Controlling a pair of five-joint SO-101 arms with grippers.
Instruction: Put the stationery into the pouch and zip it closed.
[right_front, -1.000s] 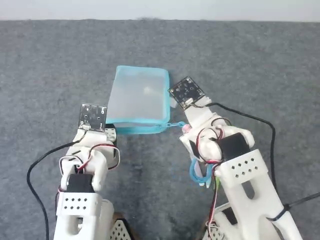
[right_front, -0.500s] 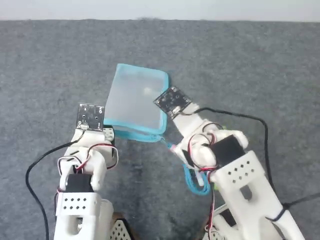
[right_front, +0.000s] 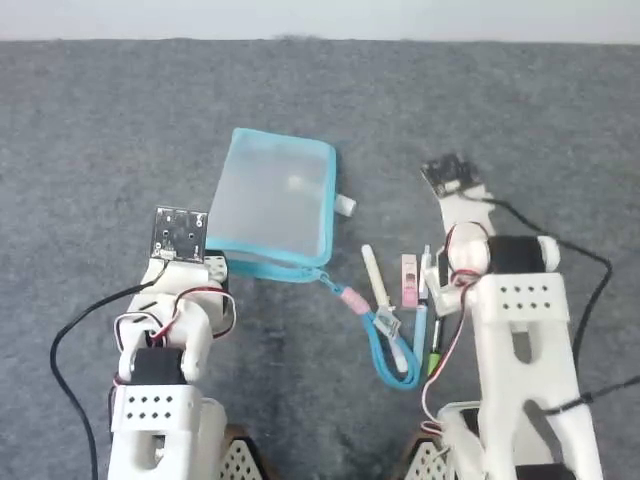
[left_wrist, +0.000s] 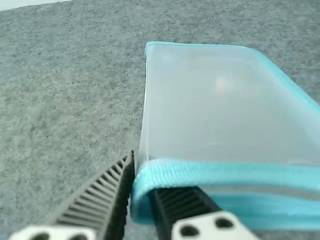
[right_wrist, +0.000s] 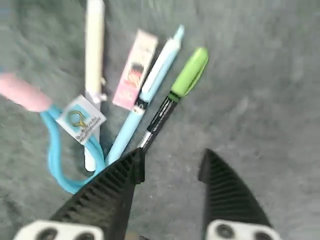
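Teal-edged and translucent, the flat zip pouch (right_front: 275, 200) lies on the grey felt-like table cover (right_front: 110, 110). My left gripper (left_wrist: 141, 187) is pinched shut on the binding at its near corner. My right gripper (right_wrist: 172, 155) hangs with jaws spread and nothing between them, just above the stationery, all of which is outside the pouch. Four pieces lie side by side: a cream-white pen (right_front: 372, 275), a small pink rectangular eraser (right_front: 409, 280), a pale blue pen (right_front: 420, 325) and a black marker with a green cap (right_wrist: 186, 80).

Crowding worries me most. The eraser, blue pen and marker lie so close that the jaws could catch two at once, or nudge one and roll the rest away.

The blue lanyard loop (right_front: 392, 355), with its pink tab (right_front: 352, 298), runs from the pouch's zip corner and crosses the cream pen's lower end. If I lift that pen carelessly, I judge the cord could snag, tug the pouch and twist it in the left claw's one-corner hold.

Slim pens lying flat on a soft cover are also easy to miss, because the fingertips may dig into the fabric first.

I cannot tell how far the pouch's mouth gapes. If it lies flat, a pen tip may butt the edge and shove the pouch.
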